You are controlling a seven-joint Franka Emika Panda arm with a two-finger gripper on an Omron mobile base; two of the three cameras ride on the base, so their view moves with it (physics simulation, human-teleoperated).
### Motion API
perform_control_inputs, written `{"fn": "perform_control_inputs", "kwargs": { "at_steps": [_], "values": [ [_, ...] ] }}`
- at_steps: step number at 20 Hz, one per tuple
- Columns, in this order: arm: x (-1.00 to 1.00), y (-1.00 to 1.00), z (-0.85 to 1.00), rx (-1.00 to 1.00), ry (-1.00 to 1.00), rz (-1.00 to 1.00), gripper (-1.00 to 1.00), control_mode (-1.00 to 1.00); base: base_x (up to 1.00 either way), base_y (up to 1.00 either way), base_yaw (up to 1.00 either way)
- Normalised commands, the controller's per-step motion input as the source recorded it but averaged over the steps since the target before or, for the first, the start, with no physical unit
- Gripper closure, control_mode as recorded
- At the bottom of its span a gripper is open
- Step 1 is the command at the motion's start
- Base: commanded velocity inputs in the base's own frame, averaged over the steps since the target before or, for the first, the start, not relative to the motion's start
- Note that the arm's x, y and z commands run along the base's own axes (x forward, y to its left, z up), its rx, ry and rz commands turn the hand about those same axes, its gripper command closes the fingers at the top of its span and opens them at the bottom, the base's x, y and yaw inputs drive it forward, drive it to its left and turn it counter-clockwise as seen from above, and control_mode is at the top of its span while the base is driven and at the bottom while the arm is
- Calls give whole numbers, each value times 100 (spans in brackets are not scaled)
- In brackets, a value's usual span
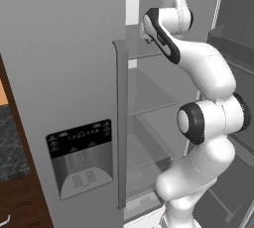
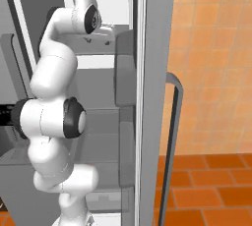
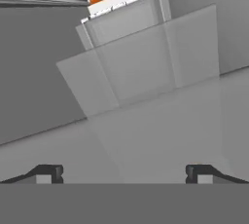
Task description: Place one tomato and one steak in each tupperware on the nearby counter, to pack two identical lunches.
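Observation:
My gripper (image 3: pixel 124 174) is open, its two dark fingertips (image 3: pixel 48 173) wide apart with nothing between them. It looks down on translucent grey glass shelves (image 3: pixel 136 67) inside an open fridge. The white arm (image 1: pixel 198 63) reaches up and into the fridge's upper part from the front. A strip of the black speckled counter (image 1: pixel 10 142) shows at the far left, over brown drawers (image 1: pixel 20 202). The tomato, steak and tupperware are out of view.
The shut left fridge door (image 1: pixel 64 48) carries a dispenser panel (image 1: pixel 79 157) and a long handle (image 1: pixel 120 123). The right door (image 2: pixel 152 97) stands open edge-on with its handle (image 2: pixel 172 136). Behind it are an orange tiled wall (image 2: pixel 211 48) and floor (image 2: pixel 206 185).

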Motion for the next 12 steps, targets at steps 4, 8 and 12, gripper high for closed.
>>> {"fn": "perform_control_inputs", "kwargs": {
  "at_steps": [4, 8, 12],
  "values": [
    [100, 0, -15, 0, 0, 0, -100, -100, 0, 0, 0],
    [74, -1, -21, 0, -5, 0, -100, -100, 0, 0, 0],
    [79, 0, -18, -2, -15, 4, -100, -100, 0, 0, 0]
  ]
}}
